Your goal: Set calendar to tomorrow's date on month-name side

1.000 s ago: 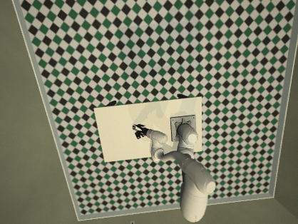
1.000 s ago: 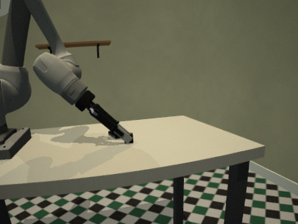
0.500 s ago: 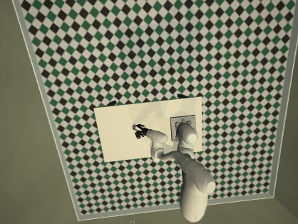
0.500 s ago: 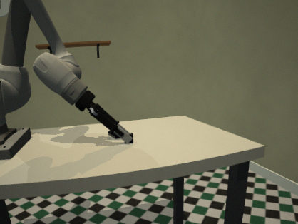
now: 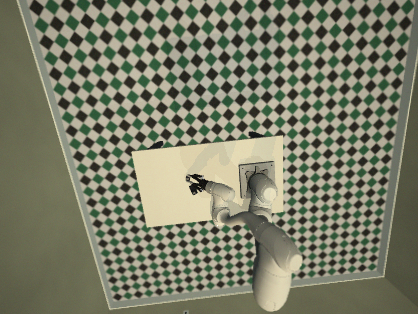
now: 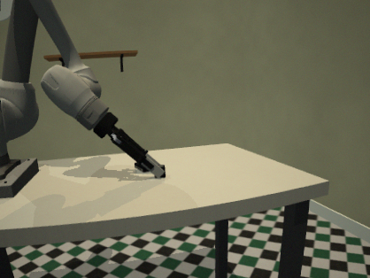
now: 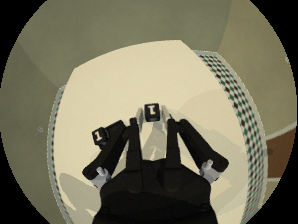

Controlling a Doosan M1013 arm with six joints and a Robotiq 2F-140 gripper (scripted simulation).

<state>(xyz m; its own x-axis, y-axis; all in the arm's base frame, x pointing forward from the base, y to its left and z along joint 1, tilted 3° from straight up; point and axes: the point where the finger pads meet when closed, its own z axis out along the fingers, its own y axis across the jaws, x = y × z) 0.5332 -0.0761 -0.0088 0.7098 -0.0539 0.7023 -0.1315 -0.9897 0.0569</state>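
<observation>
Your gripper (image 5: 192, 178) (image 6: 156, 169) (image 7: 152, 112) has its fingers apart around one black digit cube (image 6: 163, 169) (image 7: 151, 112), another digit cube (image 7: 100, 135) is outside them, and the side-by-side placing seems not yet done.

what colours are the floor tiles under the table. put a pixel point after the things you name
Black, green and off-white diamonds in a checkered pattern (image 5: 200, 75) (image 6: 248, 252) (image 7: 230, 85); the top view shows it best.

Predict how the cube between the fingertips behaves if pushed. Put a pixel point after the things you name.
The cube (image 7: 152, 112) probably slides rather than rolls, given its flat faces. It looks rigid, with crisp edges. Tipping seems unlikely, being about as wide as tall.
</observation>
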